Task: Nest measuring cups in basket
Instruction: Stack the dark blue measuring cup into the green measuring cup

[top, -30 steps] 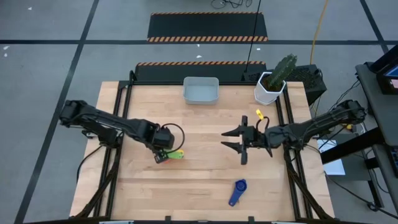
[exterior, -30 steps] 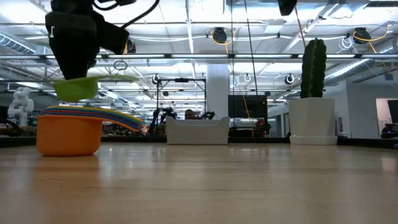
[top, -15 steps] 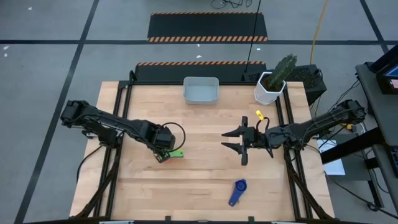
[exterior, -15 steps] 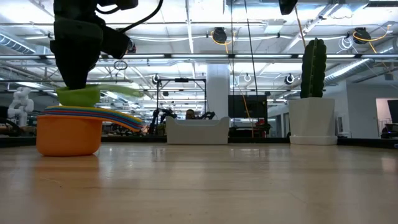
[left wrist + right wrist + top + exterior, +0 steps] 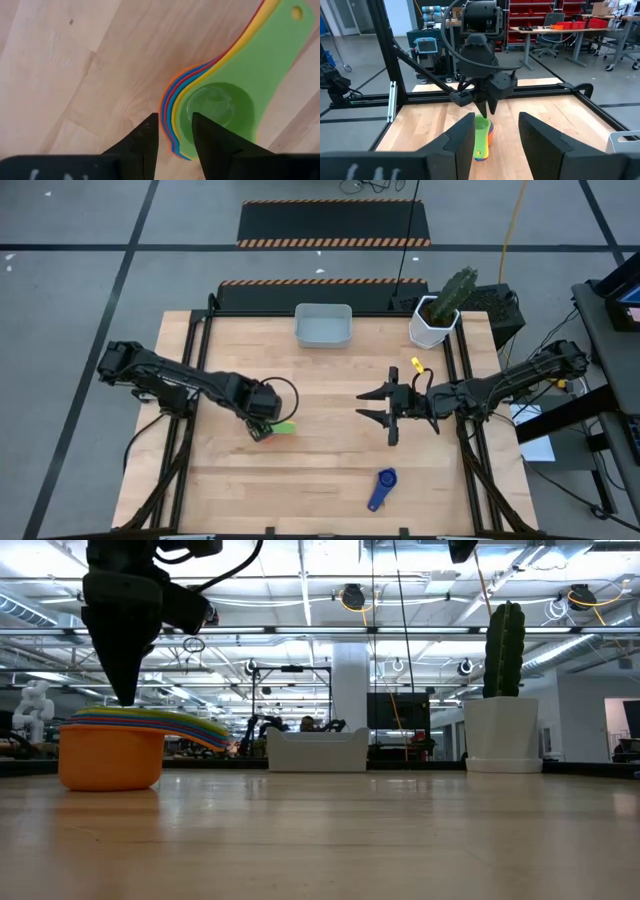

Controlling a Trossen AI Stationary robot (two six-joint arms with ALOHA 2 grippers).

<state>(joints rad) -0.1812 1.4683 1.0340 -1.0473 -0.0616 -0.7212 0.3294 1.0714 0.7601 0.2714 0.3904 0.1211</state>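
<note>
High view first: a stack of measuring cups [image 5: 274, 427] sits on the tabletop [image 5: 320, 480] left of centre, green cup on top, with the left hand [image 5: 259, 431] right over it. From the left wrist view the fingers [image 5: 142, 140] straddle the near rim of the green cup [image 5: 235, 90] with a narrow gap — one finger outside the stack, one over the bowl. Whether they pinch the rim or have just let go I cannot tell; they read as slightly parted. Under the green cup show yellow, red, orange and blue edges, so the nesting looks mostly done.

Still left, by my reckoning: a dark blue cup [image 5: 381, 488] lies alone near the front edge of the tabletop, well apart from the stack, and the basket [image 5: 323, 326] at the far edge holds nothing that can be seen. So the stack wants its last cup — and then a trip into the basket.

The right hand [image 5: 375, 404] waits right of centre, fingers partly open, carrying nothing.
</note>
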